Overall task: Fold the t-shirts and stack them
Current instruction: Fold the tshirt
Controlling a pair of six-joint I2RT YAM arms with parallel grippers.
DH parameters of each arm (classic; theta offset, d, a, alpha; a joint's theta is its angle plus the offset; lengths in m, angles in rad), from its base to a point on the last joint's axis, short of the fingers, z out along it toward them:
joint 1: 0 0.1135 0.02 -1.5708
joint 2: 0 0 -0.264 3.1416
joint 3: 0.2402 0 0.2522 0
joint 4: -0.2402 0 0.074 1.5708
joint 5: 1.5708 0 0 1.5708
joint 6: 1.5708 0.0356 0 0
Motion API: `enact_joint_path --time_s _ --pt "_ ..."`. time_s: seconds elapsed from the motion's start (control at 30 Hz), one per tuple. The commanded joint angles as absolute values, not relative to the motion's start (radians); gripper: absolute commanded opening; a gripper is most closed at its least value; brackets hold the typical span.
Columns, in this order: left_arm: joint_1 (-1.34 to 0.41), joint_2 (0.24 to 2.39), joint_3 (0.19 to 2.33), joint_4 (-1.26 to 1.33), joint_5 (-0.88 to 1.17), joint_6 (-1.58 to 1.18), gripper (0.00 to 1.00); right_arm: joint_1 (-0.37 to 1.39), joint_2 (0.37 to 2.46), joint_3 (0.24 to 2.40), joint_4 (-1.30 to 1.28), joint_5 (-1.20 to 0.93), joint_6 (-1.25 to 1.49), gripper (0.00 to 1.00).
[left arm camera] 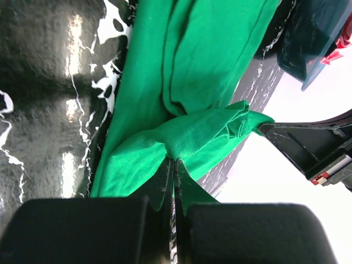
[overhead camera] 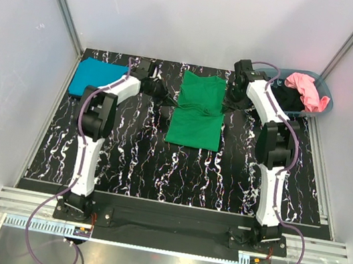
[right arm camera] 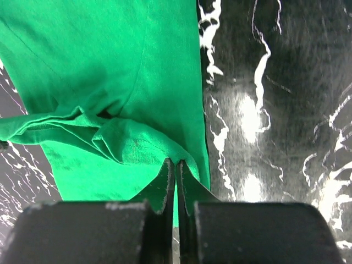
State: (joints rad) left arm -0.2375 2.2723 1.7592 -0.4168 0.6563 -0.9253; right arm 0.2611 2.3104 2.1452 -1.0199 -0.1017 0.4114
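A bright green t-shirt [overhead camera: 197, 112] lies in the middle of the table, partly folded, with a bunched fold across its middle. My left gripper [overhead camera: 168, 95] is at its left edge, shut on a pinch of the green cloth [left arm camera: 181, 137]. My right gripper [overhead camera: 230, 104] is at its right edge, shut on the green cloth [right arm camera: 137, 143] too. In both wrist views the fingertips close on the fabric, left [left arm camera: 174, 161] and right [right arm camera: 175, 161]. A folded teal blue t-shirt [overhead camera: 97, 78] lies flat at the far left. A pink t-shirt [overhead camera: 305, 89] and a black one [overhead camera: 285, 96] sit in the basket.
The grey-blue oval basket [overhead camera: 328, 103] stands at the back right corner. The black marbled tabletop [overhead camera: 156, 169] reaches from the shirts to the arm bases. White walls close in the back and both sides.
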Motion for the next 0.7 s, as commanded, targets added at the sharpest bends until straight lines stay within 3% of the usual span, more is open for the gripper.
enact_joint_path --time_s 0.0,0.13,0.17,0.2,0.27,0.3,0.4,0.67 --pt "-0.226 2.298 1.825 -0.385 0.643 -0.943 0.00 0.242 2.339 2.218 -1.012 -0.138 0.399 0.02" --pt "-0.219 2.306 1.838 -0.387 0.612 -0.945 0.00 0.230 2.379 2.267 -1.014 -0.159 0.397 0.06" --pt "-0.218 2.318 1.854 -0.390 0.618 -0.943 0.02 0.229 2.391 2.273 -1.009 -0.173 0.399 0.10" --pt "-0.216 2.322 1.867 -0.387 0.623 -0.942 0.15 0.226 2.398 2.284 -1.008 -0.179 0.400 0.13" --pt "-0.216 2.335 1.885 -0.388 0.647 -0.942 0.20 0.224 2.413 2.309 -1.012 -0.181 0.403 0.22" --pt "-0.213 2.341 1.903 -0.390 0.653 -0.943 0.23 0.225 2.414 2.319 -1.015 -0.179 0.406 0.33" --pt "-0.199 2.336 1.927 -0.422 0.655 -0.925 0.27 0.222 2.413 2.325 -1.011 -0.183 0.405 0.43" --pt "-0.169 2.292 1.924 -0.534 0.597 -0.836 0.28 0.213 2.398 2.327 -1.032 -0.186 0.400 0.47"
